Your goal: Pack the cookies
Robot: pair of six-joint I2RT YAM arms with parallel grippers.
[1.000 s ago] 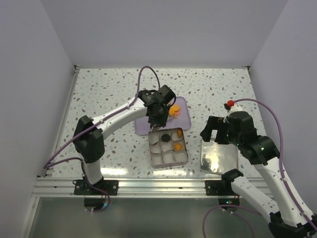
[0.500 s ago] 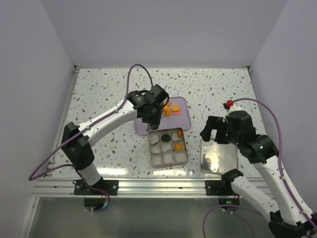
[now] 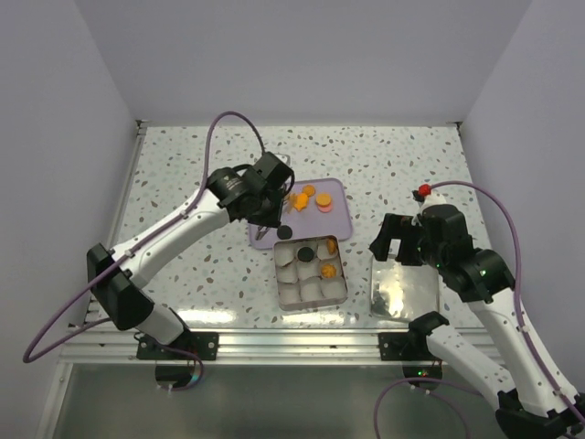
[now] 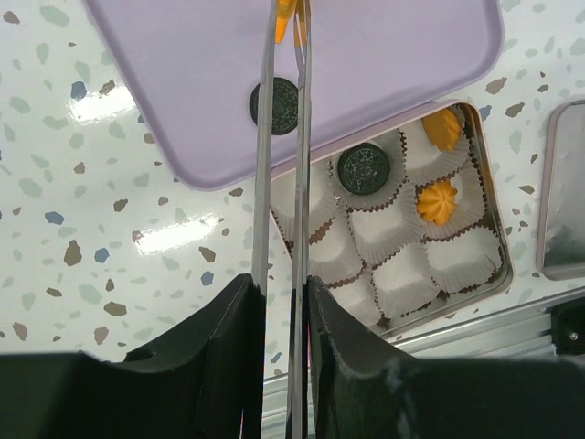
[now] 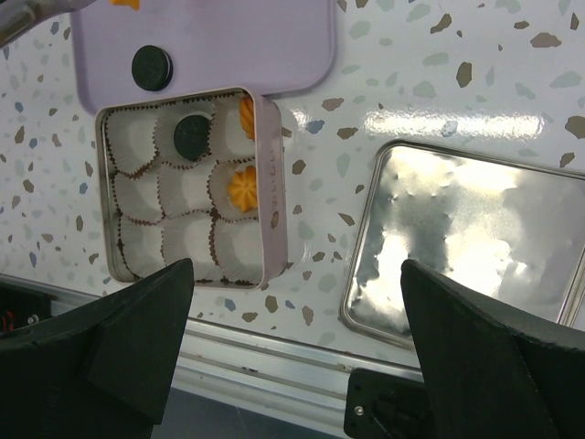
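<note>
Orange cookies (image 3: 303,198) and a pinkish one (image 3: 324,208) lie on the lilac tray (image 3: 336,222), with a black cookie (image 4: 275,105) near its front edge. The square tin (image 3: 346,274) of white paper cups holds a black cookie (image 4: 364,169) and two orange ones (image 4: 436,199). My left gripper (image 4: 285,283) is shut on metal tweezers (image 4: 281,155). Their tips reach an orange cookie (image 4: 285,20) at the top edge of the left wrist view. My right gripper (image 5: 294,274) hangs open and empty above the table, between the tin and the lid.
A silver tin lid (image 3: 405,293) lies upside down to the right of the tin, under the right arm. The metal rail (image 3: 274,343) runs along the near table edge. Walls stand at the left, the back and the right.
The left arm has swung back and left, from above the tin's far corner to the lilac tray. Its jaws have squeezed the tweezers together. The right arm has not moved.
</note>
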